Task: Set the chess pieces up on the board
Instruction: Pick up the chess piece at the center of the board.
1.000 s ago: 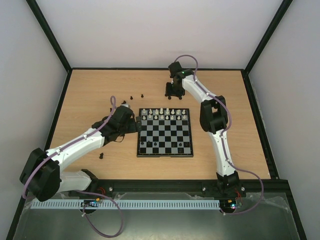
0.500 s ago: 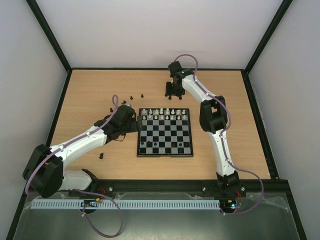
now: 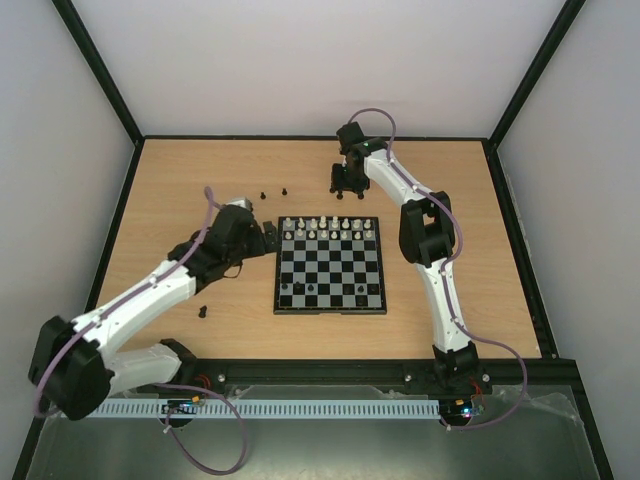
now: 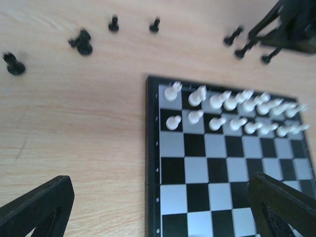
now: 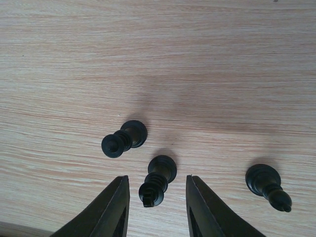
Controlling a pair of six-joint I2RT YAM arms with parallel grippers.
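Left gripper [image 4: 160, 197]: fingers spread, above the left edge of the board [image 3: 330, 266]. Board: table [image 3: 180, 190] centre, white pieces [image 4: 232, 111] on its 2 far rows. Right gripper [image 5: 156, 180]: beyond the far edge, fingers spread astride 1 chess piece [image 5: 161, 170], not touching.

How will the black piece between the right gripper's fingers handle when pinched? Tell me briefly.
The black piece looks tiny and narrow on a small round base, so it probably tips at an uneven touch. Its ringed, rounded stem may roll or twist between the flat fingers of the right gripper. It is likely very light, being thinner than one finger.
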